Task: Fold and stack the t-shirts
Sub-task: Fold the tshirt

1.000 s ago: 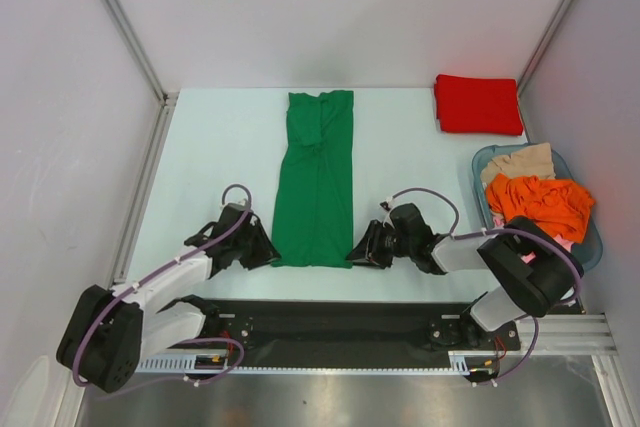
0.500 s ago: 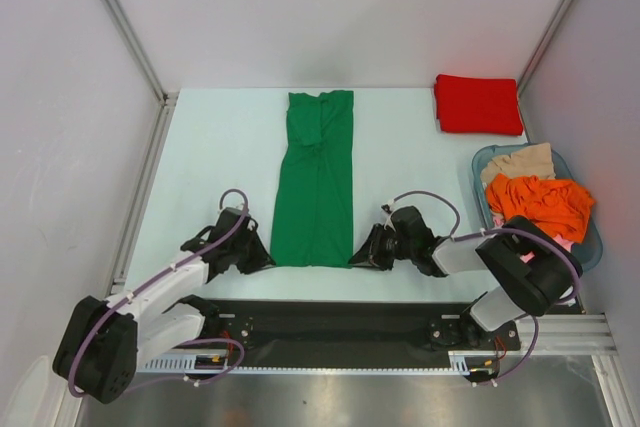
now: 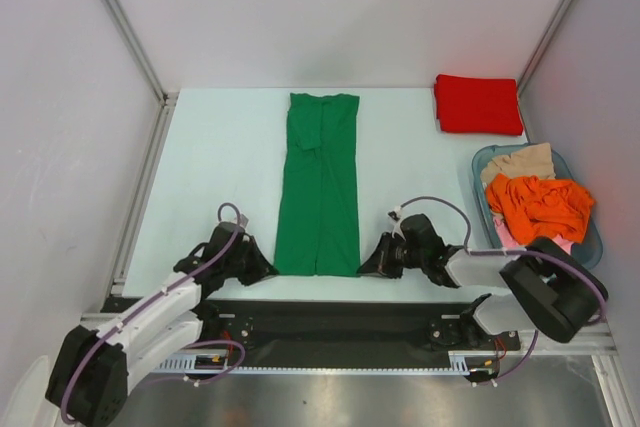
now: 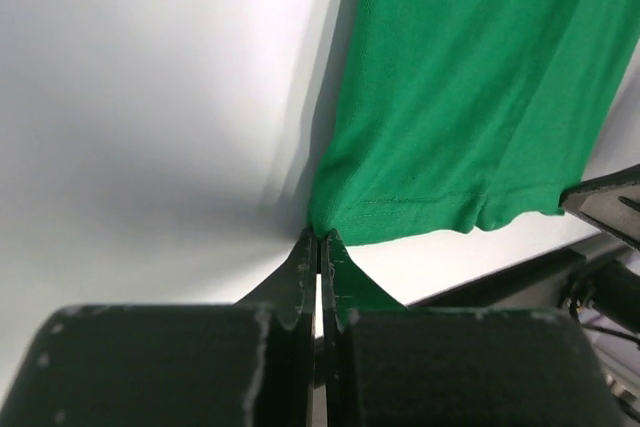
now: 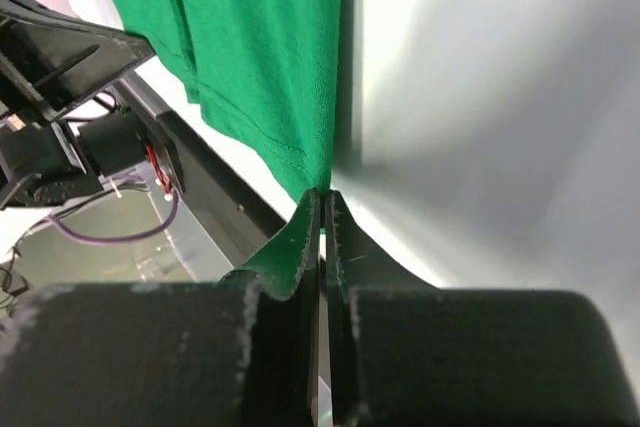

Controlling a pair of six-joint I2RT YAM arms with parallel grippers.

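Jaws pressed together on both arms: left gripper (image 4: 318, 247) pinches the near-left hem corner of the green t-shirt (image 3: 320, 187), right gripper (image 5: 322, 209) pinches its near-right corner. Shirt lies flat in a long narrow strip, near to far, mid-table (image 3: 220, 147). Folded red t-shirt (image 3: 478, 104) sits far right; orange garment (image 3: 540, 205) is heaped in the blue bin (image 3: 478, 165) on the right.

One camera looks down from above and behind. Two others sit close behind the left pincer (image 4: 318, 245) and right pincer (image 5: 322, 203); all share the green shirt (image 3: 318, 187) ahead.
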